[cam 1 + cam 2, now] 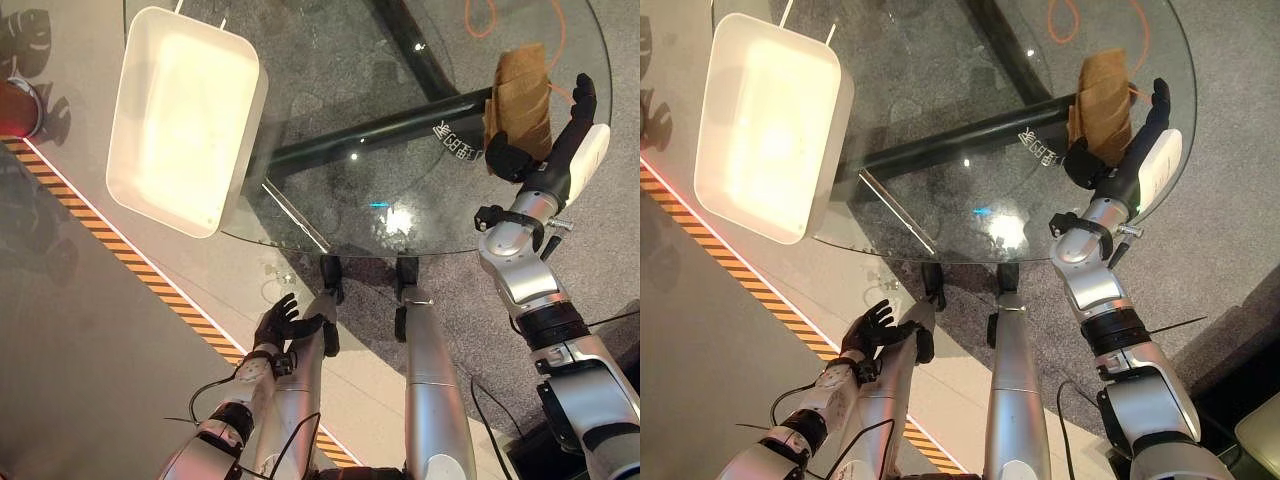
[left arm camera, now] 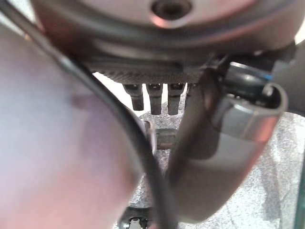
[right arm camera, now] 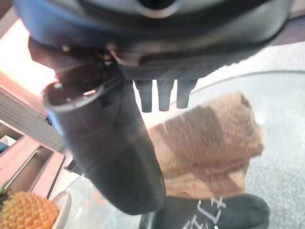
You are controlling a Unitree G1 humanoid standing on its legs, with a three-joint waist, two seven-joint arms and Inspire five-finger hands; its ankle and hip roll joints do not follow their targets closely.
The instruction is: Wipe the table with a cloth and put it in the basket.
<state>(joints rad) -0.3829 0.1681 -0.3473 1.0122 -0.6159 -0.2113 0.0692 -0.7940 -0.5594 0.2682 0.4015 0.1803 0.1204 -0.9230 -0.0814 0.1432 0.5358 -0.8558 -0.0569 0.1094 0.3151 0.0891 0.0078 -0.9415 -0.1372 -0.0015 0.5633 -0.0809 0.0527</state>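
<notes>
Right hand [image 1: 545,150] open, fingers straight, just beside cloth [image 1: 522,95] on surface [image 1: 400,150]; cloth's long axis parallels fingers. Left hand [image 1: 283,325] low, relaxed.

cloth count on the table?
1: a brown cloth lying folded on the glass table's right edge, beside the right hand. Nothing seems hidden.
</notes>
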